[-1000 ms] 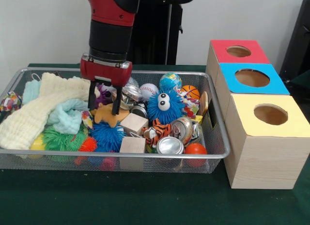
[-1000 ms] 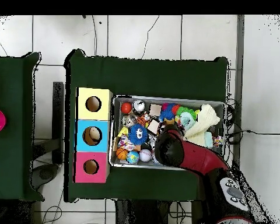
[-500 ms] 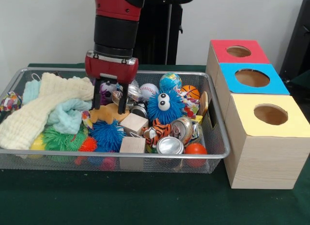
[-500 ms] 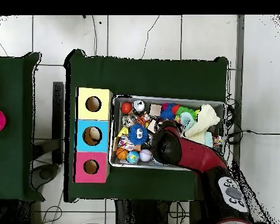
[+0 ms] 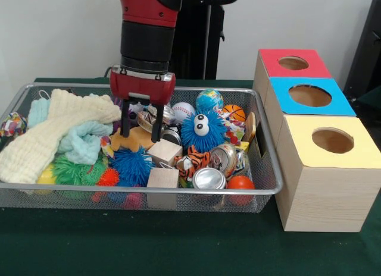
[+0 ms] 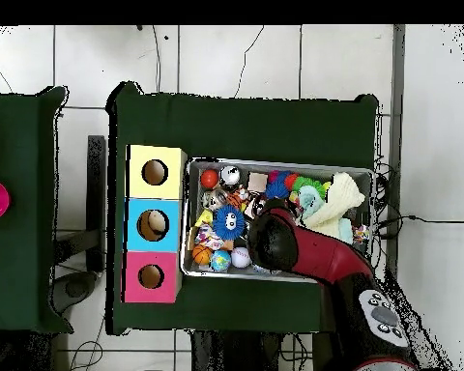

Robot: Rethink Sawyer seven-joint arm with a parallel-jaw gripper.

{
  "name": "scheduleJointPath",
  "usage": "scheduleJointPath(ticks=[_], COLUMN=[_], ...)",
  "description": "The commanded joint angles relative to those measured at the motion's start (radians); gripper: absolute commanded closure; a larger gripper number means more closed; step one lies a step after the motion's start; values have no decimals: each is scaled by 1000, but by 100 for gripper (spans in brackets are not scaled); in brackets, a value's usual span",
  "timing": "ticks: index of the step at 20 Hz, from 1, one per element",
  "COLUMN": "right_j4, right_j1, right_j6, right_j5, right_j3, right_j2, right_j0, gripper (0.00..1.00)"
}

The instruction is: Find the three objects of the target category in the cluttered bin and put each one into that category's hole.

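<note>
Arm: the red and black arm comes down into the wire bin (image 5: 262, 190), at about its middle in the front view; from overhead it covers the bin's middle.
Gripper: the gripper (image 5: 141, 129) hangs with its two black fingers (image 5: 157, 129) spread apart, nothing between them, the tips just over an orange flat toy (image 5: 136, 139) and beside a shiny can (image 5: 153, 118).
Bin contents, left: a cream cloth (image 5: 44, 136), a pale blue cloth (image 5: 83, 142), and a green spiky ball (image 5: 71, 169).
Bin contents, middle: two wooden blocks (image 5: 163, 177), a blue spiky ball (image 5: 132, 166), a blue fuzzy toy with eyes (image 5: 202, 131), a tiger toy (image 5: 191, 162).
Bin contents, right: crushed cans (image 5: 209, 178), an orange ball (image 5: 240, 185), a globe ball (image 5: 209, 99), a small basketball (image 5: 234, 112), a baseball (image 5: 183, 111).
Boxes: three wooden boxes stand in a row just beside the bin on the green surface (image 5: 149, 243), topped red (image 5: 293, 63), blue (image 5: 309, 96) and yellow (image 5: 331, 140), each with a round hole.
Blue box: from overhead something pale shows inside its hole (image 6: 155, 225).
</note>
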Motion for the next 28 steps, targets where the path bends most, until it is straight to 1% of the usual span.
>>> scheduleJointPath(ticks=[1, 9, 13, 16, 19, 21, 24, 28], right_j4=[-9, -14, -19, -33, -63, -73, -81, -76], right_j1=[67, 72, 65, 68, 85, 88, 64, 30], right_j6=[151, 141, 137, 111, 71, 48, 38, 30], right_j5=[-25, -21, -14, 24, 35, 64, 95, 150], right_j3=[-6, -14, -9, -15, -42, -55, -45, -51], right_j2=[94, 105, 76, 27, -1, -17, -20, -33], right_j0=[-30, -42, -25, -2, 4, 7, -4, 5], gripper=[0, 0, 0, 0, 0, 0, 0, 0])
